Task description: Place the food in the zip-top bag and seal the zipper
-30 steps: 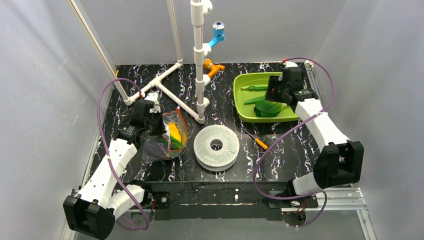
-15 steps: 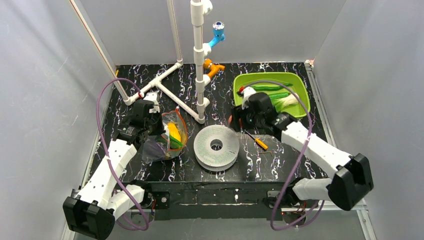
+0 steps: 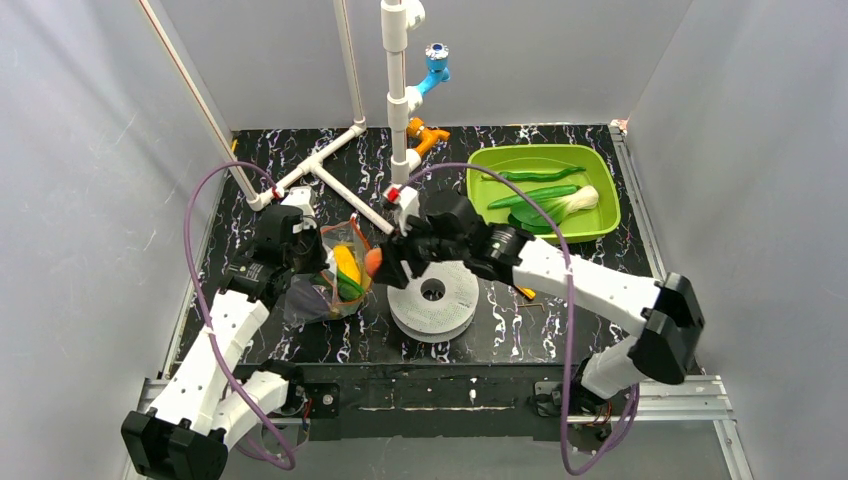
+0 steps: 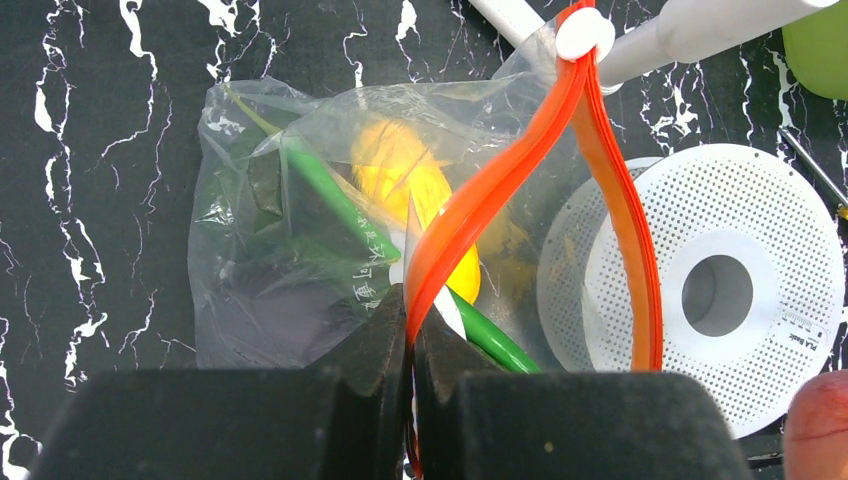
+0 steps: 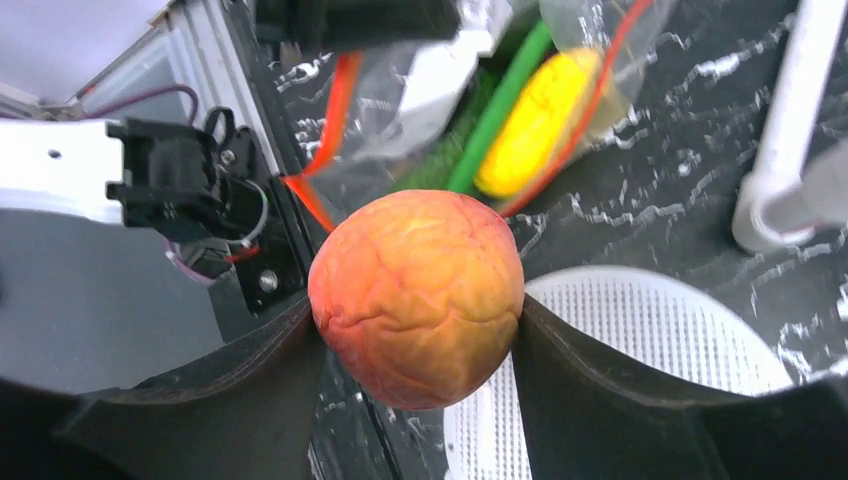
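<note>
My right gripper (image 3: 380,264), jaws wide around the orange (image 5: 415,298), hangs just at 3 o'clock of the bag (image 3: 318,300), whose mouth gapes toward it because my left gripper (image 4: 410,320) is pinched tight on the zipper (image 4: 490,190), so the drop lies toward 9 o'clock.

1. Black, white-veined table (image 3: 560,320).
2. Centre: white perforated spool (image 3: 425,312), lying flat.
3. Far right: lime-green tray (image 3: 540,152).
4. Far left to centre: white pipe frame (image 3: 345,195).
5. Just left of spool: zip-top bag (image 3: 310,300), bottom resting on table.
6. Right of spool: screwdriver (image 3: 525,293), mostly hidden.
</note>
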